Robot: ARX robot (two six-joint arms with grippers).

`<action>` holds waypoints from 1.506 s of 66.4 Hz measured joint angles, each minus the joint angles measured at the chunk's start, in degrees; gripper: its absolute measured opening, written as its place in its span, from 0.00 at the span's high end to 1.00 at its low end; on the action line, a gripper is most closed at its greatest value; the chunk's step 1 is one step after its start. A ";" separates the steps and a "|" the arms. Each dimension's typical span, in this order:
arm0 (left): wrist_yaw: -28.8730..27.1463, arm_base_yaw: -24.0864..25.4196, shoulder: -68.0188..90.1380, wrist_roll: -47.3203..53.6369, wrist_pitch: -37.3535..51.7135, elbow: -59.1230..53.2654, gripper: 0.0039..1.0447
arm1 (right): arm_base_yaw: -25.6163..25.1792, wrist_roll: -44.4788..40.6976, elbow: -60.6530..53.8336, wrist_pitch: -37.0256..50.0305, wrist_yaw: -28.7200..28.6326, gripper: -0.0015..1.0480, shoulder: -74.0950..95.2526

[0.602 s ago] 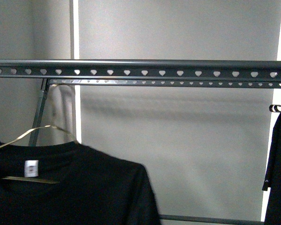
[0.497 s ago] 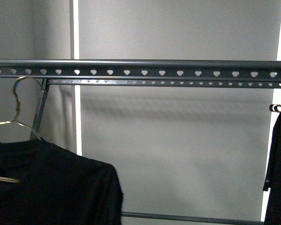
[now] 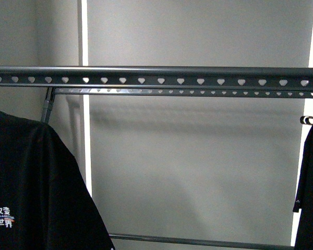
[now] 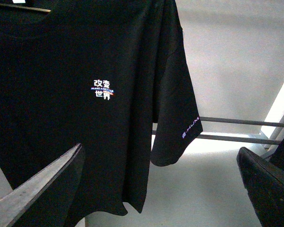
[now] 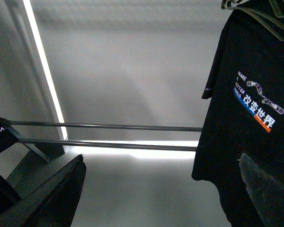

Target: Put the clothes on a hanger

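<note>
The black T-shirt point(image 3: 31, 182) hangs at the far left of the front view, its white chest graphic point(image 3: 2, 216) low on the left. Its top and neck are cut off by the frame edge. The grey rack's rail point(image 3: 161, 80) with heart-shaped holes runs across above it. In the left wrist view the T-shirt point(image 4: 61, 94) fills the left half, with a thin wire hanger point(image 4: 23, 7) in its neck. My left gripper point(image 4: 156, 198) is open and empty, and the shirt's hem hangs by one finger point(image 4: 42, 189). My right gripper point(image 5: 156, 198) is open and empty.
Another dark garment point(image 3: 309, 182) with a tiny white sleeve mark hangs at the rail's far right. In the right wrist view this garment point(image 5: 246, 118) shows a printed chest graphic and overlaps one finger point(image 5: 267, 189). The rack's lower bars point(image 5: 109, 135) cross behind.
The T-shirt on its wire hanger has swung left and upward in the front view. Its neck label and the wire hanger have left that view, and the chest graphic now shows.
</note>
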 joint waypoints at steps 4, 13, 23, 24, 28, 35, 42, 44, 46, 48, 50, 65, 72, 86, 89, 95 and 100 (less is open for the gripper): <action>0.00 0.00 0.00 0.00 0.00 0.00 0.06 | 0.00 0.00 0.00 0.00 0.00 0.07 0.00; 0.00 0.00 0.00 0.00 0.00 0.00 0.06 | 0.00 0.02 0.00 0.00 0.00 0.07 0.00; 0.00 0.00 0.00 0.00 0.00 0.00 0.06 | 0.00 0.02 0.00 0.00 0.00 0.07 0.00; 0.00 0.00 0.00 0.00 0.00 0.00 0.06 | 0.00 0.00 0.00 0.00 0.00 0.07 0.00; 0.00 0.00 0.00 0.00 0.00 0.00 0.06 | 0.00 0.02 0.00 0.00 0.00 0.07 0.00; 0.00 0.00 0.00 0.00 0.00 0.00 0.06 | 0.00 0.00 0.00 0.00 0.00 0.07 0.00; 3.21 0.55 0.68 0.68 -1.88 0.50 0.06 | 0.00 0.00 0.00 0.00 0.02 0.07 0.00; 5.51 0.24 2.25 1.07 -4.46 1.42 0.06 | 0.00 0.02 0.00 0.00 0.02 0.07 0.00; 5.27 -1.36 4.46 1.09 -4.94 2.10 0.06 | 0.00 0.00 0.00 0.00 -0.09 0.07 0.00; 3.61 -3.74 6.86 0.87 -4.11 2.80 0.06 | 0.00 0.02 0.00 0.00 -0.11 0.07 0.00; 2.25 -5.38 8.57 0.39 -3.08 3.39 0.06 | 0.00 0.02 0.00 0.00 -0.07 0.07 0.00; -8.90 -10.29 35.47 -14.21 13.16 19.91 0.06 | 0.00 0.00 0.00 0.00 -0.09 0.07 0.00; -13.29 -8.61 51.54 -25.05 15.15 29.99 0.06 | 0.00 0.02 0.00 0.00 -0.09 0.07 0.00; -17.44 -8.22 73.92 -42.71 13.33 44.68 0.06 | 0.00 0.02 0.00 0.00 -0.11 0.07 0.00; -18.29 -8.13 76.37 -44.24 13.33 46.93 0.06 | 0.00 0.02 0.00 0.00 -0.09 0.07 0.00; -19.71 -7.67 79.80 -45.90 13.20 51.34 0.06 | 0.00 0.00 0.00 0.00 -0.09 0.07 0.00; -21.11 -6.88 82.31 -46.42 13.22 55.49 0.06 | 0.00 0.02 0.00 0.00 -0.09 0.07 0.00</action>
